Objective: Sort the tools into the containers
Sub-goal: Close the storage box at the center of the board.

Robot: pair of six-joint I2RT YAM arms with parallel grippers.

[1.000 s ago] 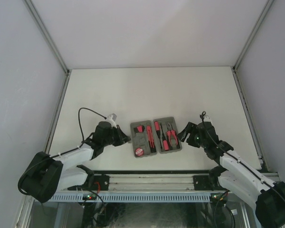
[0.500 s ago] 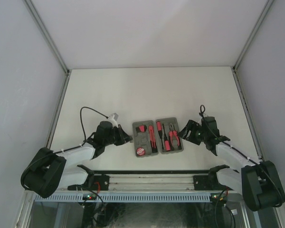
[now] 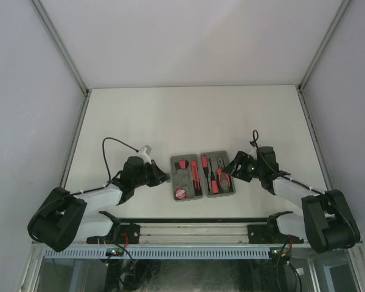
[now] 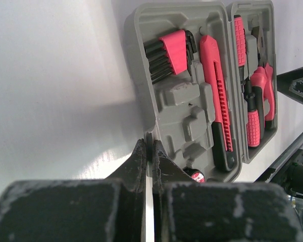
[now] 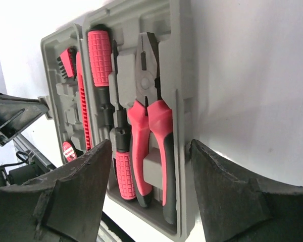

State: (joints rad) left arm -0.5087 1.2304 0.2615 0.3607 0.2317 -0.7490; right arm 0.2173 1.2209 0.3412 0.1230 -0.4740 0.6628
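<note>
The grey case (image 3: 185, 180) lies open near the table's front edge, with tools in its recesses. The left half holds a comb-like piece (image 4: 169, 53), a slim red-black stick tool (image 4: 217, 101) and a red disc with white markings. The right half holds two red-handled screwdrivers (image 5: 100, 50) (image 5: 125, 171) and pliers (image 5: 151, 126). My left gripper (image 4: 149, 145) (image 3: 166, 178) is shut on the case's left rim (image 4: 141, 101). My right gripper (image 5: 150, 148) (image 3: 230, 172) is open, one finger on each side of the case's right rim (image 5: 184, 75).
The white table top (image 3: 194, 115) stretches behind the case to the back wall. A metal rail (image 3: 194, 228) runs along the front edge just below the case. A black cable (image 3: 112, 141) loops off the left arm.
My right gripper has moved left and down to straddle the case's right rim. The case and my left gripper have shifted slightly to the right.
</note>
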